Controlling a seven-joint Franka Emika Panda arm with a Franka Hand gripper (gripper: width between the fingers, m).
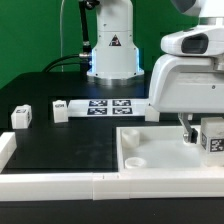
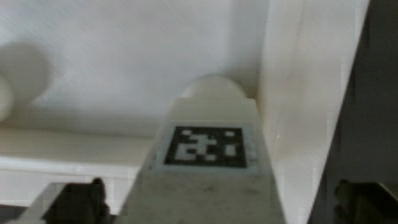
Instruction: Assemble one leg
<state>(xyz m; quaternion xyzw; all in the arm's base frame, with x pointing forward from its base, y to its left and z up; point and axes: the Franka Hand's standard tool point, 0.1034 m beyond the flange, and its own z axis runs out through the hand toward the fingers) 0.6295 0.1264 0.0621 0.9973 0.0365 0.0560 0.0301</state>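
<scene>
Between the open jaws of the gripper (image 1: 203, 141): the leg (image 1: 213, 139), tag face outward, on the white panel (image 1: 140, 158), close to that panel's edge at the exterior view's right. In the wrist view, same leg (image 2: 210, 150) pointing away between two dark fingertips (image 2: 75, 201), rounded end near the panel's raised wall (image 2: 306, 90). Beyond the panel's far edge, the marker board (image 1: 108, 106) flat on the black table (image 1: 70, 145). Well away from the panel toward the exterior view's left, two more small white pieces (image 1: 22, 117) (image 1: 60, 110).
</scene>
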